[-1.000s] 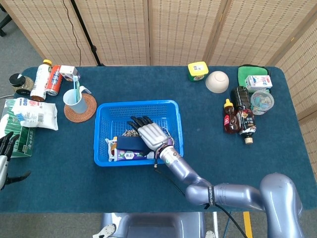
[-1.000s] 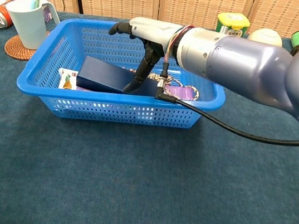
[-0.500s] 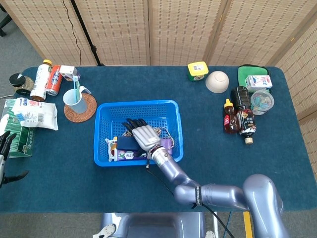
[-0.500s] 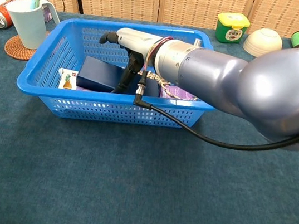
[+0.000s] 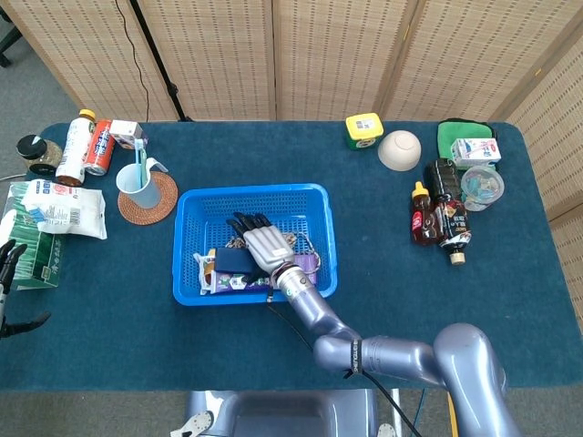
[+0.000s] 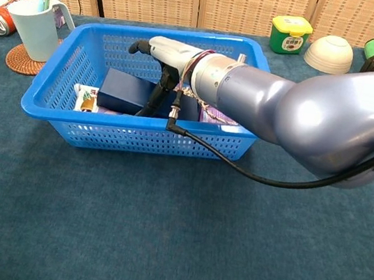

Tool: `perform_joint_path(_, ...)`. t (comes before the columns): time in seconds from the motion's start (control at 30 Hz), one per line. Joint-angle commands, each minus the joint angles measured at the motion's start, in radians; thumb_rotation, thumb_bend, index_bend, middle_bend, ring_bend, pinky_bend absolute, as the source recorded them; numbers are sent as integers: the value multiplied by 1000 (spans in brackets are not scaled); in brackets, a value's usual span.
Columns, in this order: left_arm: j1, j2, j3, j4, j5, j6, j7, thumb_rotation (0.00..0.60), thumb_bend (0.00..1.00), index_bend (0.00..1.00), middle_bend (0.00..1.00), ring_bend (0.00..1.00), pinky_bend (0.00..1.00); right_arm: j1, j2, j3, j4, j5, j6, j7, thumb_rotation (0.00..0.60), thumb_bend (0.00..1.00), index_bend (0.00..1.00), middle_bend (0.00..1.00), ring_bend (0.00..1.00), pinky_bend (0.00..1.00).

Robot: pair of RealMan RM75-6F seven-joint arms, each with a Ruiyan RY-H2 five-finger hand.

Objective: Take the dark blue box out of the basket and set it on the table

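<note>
The dark blue box (image 6: 132, 94) lies inside the basket (image 6: 63, 76), toward its left half, resting on a flat packet (image 6: 85, 99) whose printed end pokes out at the box's left. In the head view the box (image 5: 233, 262) shows as a dark block at the near side of the basket (image 5: 189, 238), with the packet (image 5: 230, 284) under and in front of it. The right hand (image 6: 166, 56) is down in the basket over the box's right end — its dark thumb reaches down against the box while the fingers jut out to the left above it. Whether the hand actually clamps the box, I cannot tell; the thumb touches it, but no grip shows plainly. From the head view the right hand (image 5: 261, 244) lies palm-down, fingers (image 5: 246, 221) pointing to the far wall, just right of the box. Beside the wrist sits a purple packet (image 5: 305, 262) and a tangle of cord (image 5: 296, 244). The left hand (image 5: 7, 273) hangs at the table's (image 5: 383, 237) left edge, fingers apart, holding nothing, next to a green pack (image 5: 38, 259). Further out — a cup (image 5: 137, 185) with a toothbrush on a coaster (image 5: 162, 204) left of the basket, and bottles (image 5: 446, 214) well off to the right.
</note>
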Motion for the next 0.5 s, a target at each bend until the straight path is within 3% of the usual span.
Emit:
perform_joint_path(0.03,-1,0,0,1,-1,-1,1,600,24,0,0,0,0,-9,-6,0,13,-30,-7,32,600,0,229,240,181,269)
perform_joint_path(0.1,-2,-1,0,1,-1,-3,3,600,24,0,0,0,0,-14,-3,-1,13,-47,-14,49,600,87,399,405,354,450)
perform_joint_path(0.13,-2,-1,0,0,-2,-3,3,600,24,0,0,0,0,-18,0,-1,11,-57,-17,60,600,149,447,448,398,494)
perform_joint_path(0.17,-2,-1,0,0,-2,-3,3,600,24,0,0,0,0,-21,2,0,9,-65,-16,67,600,264,502,505,454,544)
perform_joint_path(0.2,-2,-1,-1,0,-3,-4,4,600,24,0,0,0,0,-24,2,0,8,-72,-12,72,600,363,544,547,495,573)
perform_joint_path(0.27,-3,-1,0,0,-3,-4,4,600,24,0,0,0,0,-33,5,2,2,-98,2,91,600,457,594,593,538,593)
perform_joint_path(0.5,-3,-2,0,-1,-4,-4,8,600,24,0,0,0,0,-50,27,10,-27,-135,24,111,600,533,627,626,566,595)
